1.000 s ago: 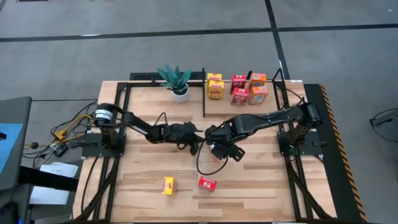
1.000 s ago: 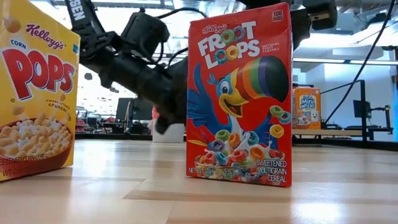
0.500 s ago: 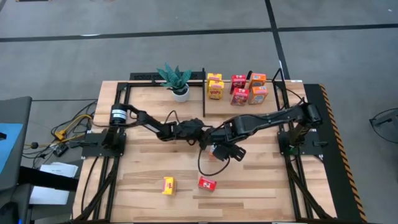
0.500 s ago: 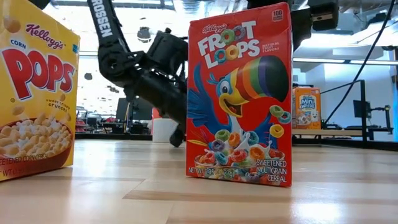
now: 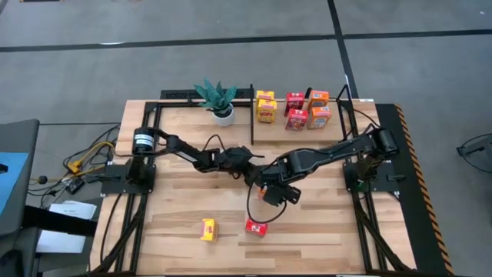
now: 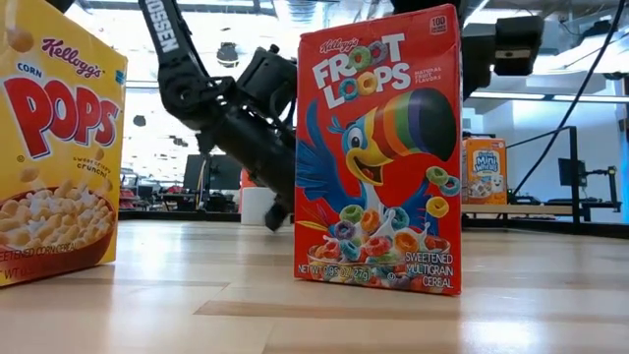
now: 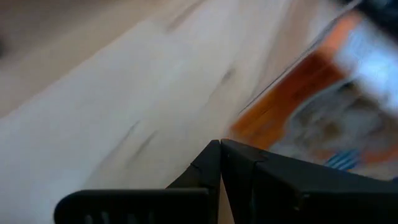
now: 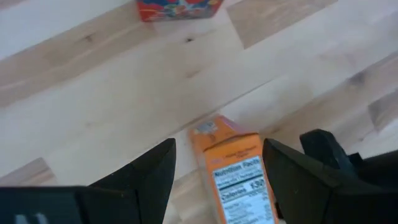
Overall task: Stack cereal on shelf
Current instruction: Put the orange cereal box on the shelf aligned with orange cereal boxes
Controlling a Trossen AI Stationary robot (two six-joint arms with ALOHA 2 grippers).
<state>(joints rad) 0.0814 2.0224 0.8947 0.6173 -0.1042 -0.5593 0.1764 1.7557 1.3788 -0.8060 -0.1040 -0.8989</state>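
Note:
A small orange cereal box (image 8: pixel 235 167) lies flat on the table's middle, nutrition panel up; it also shows in the high view (image 5: pixel 263 193). My right gripper (image 8: pixel 219 144) is open above it, one finger on either side, apart from it. My left gripper (image 7: pixel 221 144) is shut, low over the table, its tips right beside the box's edge (image 7: pixel 273 106). A yellow box (image 5: pixel 208 228) and a red box (image 5: pixel 256 227) stand near the front edge. Several boxes (image 5: pixel 295 109) stand on the shelf (image 5: pixel 307 135) at the back. My left gripper's shut fingertips come slanting down from the table's left, right at the orange box's edge (image 7: pixel 245 127). I cannot tell whether they touch it.
A potted plant (image 5: pixel 217 98) stands at the back, left of the shelf's black post (image 5: pixel 253 115). The two grippers (image 5: pixel 260 181) are close together at mid-table. In the low view the red box (image 6: pixel 378 157) and yellow box (image 6: pixel 54 147) stand close before the camera.
My left gripper has gone toward the table's right edge, up to the orange box and my right gripper. My right gripper has shifted a little toward the near edge, over the box.

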